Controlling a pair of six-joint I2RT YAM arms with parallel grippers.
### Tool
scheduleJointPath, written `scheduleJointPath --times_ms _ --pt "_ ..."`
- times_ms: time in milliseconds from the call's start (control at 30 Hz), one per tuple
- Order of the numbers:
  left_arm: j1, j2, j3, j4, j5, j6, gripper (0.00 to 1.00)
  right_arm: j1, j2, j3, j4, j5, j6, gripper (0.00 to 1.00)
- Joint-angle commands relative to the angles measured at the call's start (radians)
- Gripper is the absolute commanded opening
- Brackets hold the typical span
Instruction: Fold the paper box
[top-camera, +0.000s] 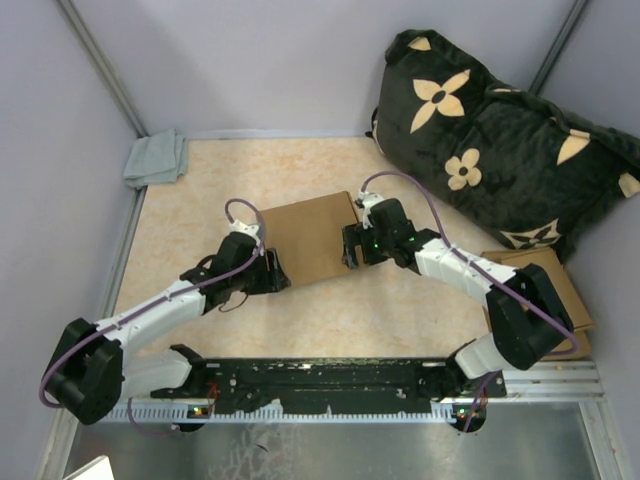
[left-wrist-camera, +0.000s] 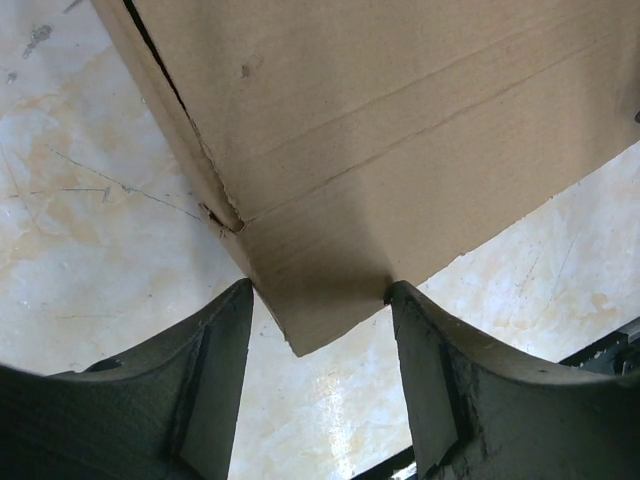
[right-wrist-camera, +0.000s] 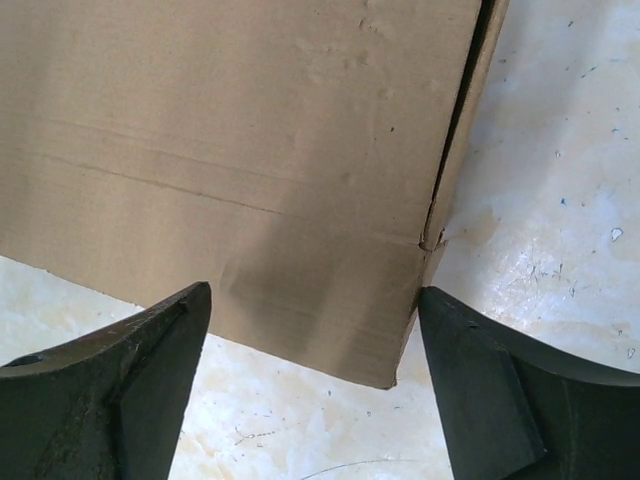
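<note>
Paper box lies flat; left claw and right claw, both spread apart, straddle its near corners.

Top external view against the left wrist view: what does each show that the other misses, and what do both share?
Only the top external view shows the paper box whole, both arms, the right gripper at its right edge, a dark flowered pillow and a grey cloth. Only the left wrist view shows the box's crease lines and a small tear at a flap corner. Both show the left gripper, open, at the box's near left corner, on the table.
</note>
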Motion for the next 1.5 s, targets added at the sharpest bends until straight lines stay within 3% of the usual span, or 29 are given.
scheduleJointPath --times_ms 0,467,1467 --pt "-0.006 -0.033 -0.004 0.01 0.029 -0.016 0.63 0.022 -0.051 -0.005 0.019 -0.059 -0.005 0.84" --pt "-0.007 -0.098 0.069 -0.144 0.021 -0.022 0.63 0.025 -0.112 0.002 -0.036 -0.085 0.028 0.78" --pt "-0.005 -0.121 0.123 -0.201 0.079 -0.056 0.59 0.025 -0.111 0.045 -0.115 -0.096 0.084 0.7"
